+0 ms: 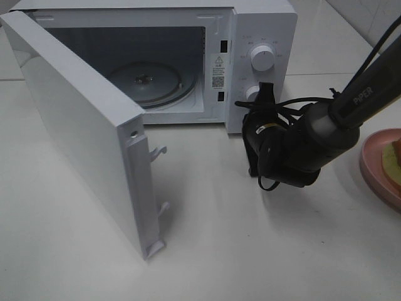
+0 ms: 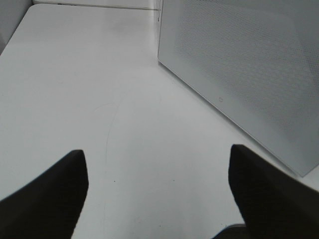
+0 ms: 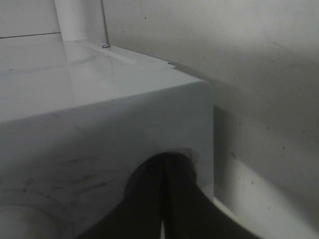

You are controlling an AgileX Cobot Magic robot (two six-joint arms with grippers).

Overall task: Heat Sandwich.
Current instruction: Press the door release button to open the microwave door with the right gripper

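While the microwave door [image 1: 81, 138] is standing open for loading, the sandwich [image 1: 396, 153] is sitting on its plate [image 1: 376, 170] at the right edge; right tool [image 1: 263, 94] is sitting closed by the lower knob [image 1: 252, 94], and left tool [image 2: 157, 154] is hanging open, empty.

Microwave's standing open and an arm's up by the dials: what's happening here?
The microwave has its door wide open and its turntable bare. The right gripper, shut, sits by the lower knob. The left gripper hangs open over the table outside the door. The pink plate sits at the right; neither gripper holds anything.
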